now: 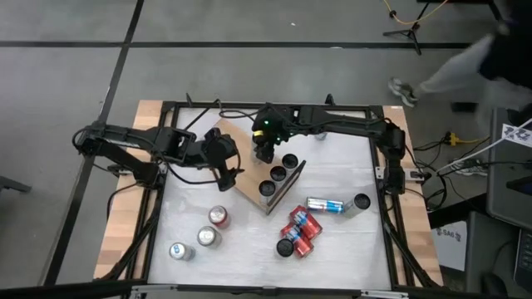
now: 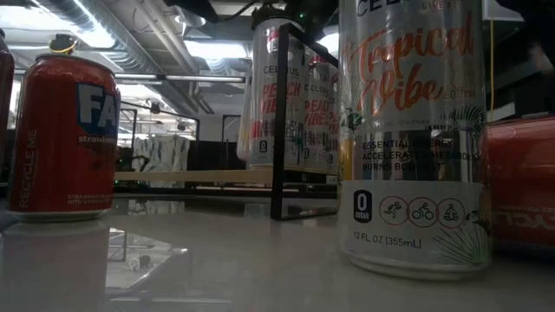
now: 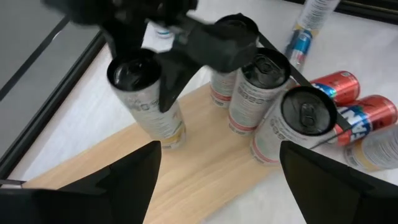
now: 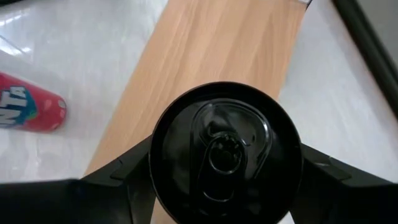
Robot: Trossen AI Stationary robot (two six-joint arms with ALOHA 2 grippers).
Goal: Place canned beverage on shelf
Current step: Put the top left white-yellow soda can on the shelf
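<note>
The shelf [image 1: 246, 176], a light-wood board on a black wire frame, lies slantwise at the table's far middle. Three upright silver cans [image 1: 278, 174] stand in a row along its right edge. My right gripper [image 1: 264, 149] is over the board's far end, shut on another silver canned beverage [image 3: 148, 102] with a black top [image 4: 225, 152]. That can's base is at the board's surface; whether it rests there I cannot tell. My left gripper [image 3: 217, 180] hovers open over the board's left side, facing the cans, nothing between its fingers. My right gripper pinches the can between its two fingers, on opposite sides of its upper wall just below the rim [image 4: 160, 171]. The fingers [image 3: 171, 74] slant down from above, from the table's far right side. The can stays upright over the shelf board.
On the white tabletop near the front left stand a red can [image 1: 219, 218] and two silver cans [image 1: 208, 237]. At the front right lie a silver-blue can [image 1: 324, 205] and a heap of red cans [image 1: 299, 234]; two cans stand beside them. A person [image 1: 465, 66] passes beyond the far right corner.
</note>
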